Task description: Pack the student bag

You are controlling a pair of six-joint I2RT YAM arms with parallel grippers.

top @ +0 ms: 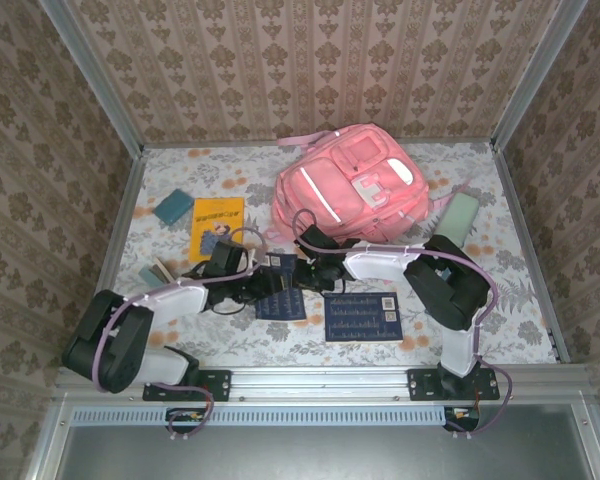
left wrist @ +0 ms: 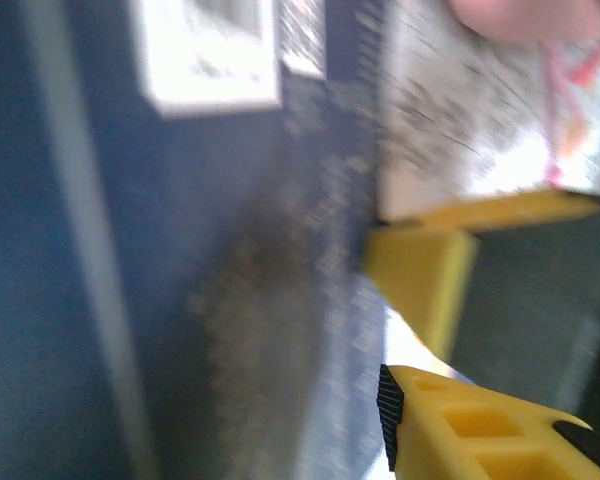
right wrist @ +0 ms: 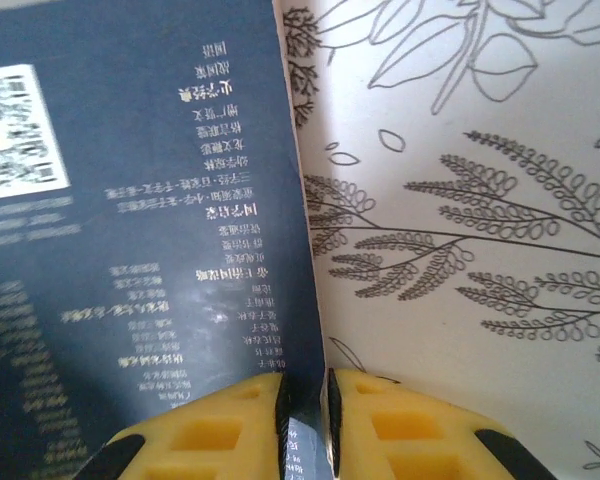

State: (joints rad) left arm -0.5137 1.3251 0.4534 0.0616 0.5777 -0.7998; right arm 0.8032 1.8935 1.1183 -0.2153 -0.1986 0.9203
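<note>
Farthest back, the bag (top: 350, 185) lies flat at the far edge of the tabletop (top: 500, 300), right of centre, with its front pockets and pale stripe facing up. No wording can be read on it.

The right arm (top: 445, 285) rises from the near right corner, folds at the elbow and reaches left toward the middle. The left arm (top: 130, 325) lies low from the near left corner and stretches right to meet it.

A larger blue book (top: 362, 317) lies flat near the near edge, with pale rows of print too small to read. Just left of it, between the two claws, is a blue book (top: 280, 306). In the right wrist view its cover (right wrist: 130, 250) carries white Chinese characters in short lines and a QR code (right wrist: 20, 135) on a white patch.

The right claw (right wrist: 305, 405) is clenched on this book's edge, its yellow fingers (right wrist: 220, 430) nearly meeting. The left claw (left wrist: 385, 350) sits against a dark blue cover in a blurred picture, and I cannot tell whether it grips.

A yellow book (top: 217, 225) toward the left edge bears dark print, unreadable.
</note>
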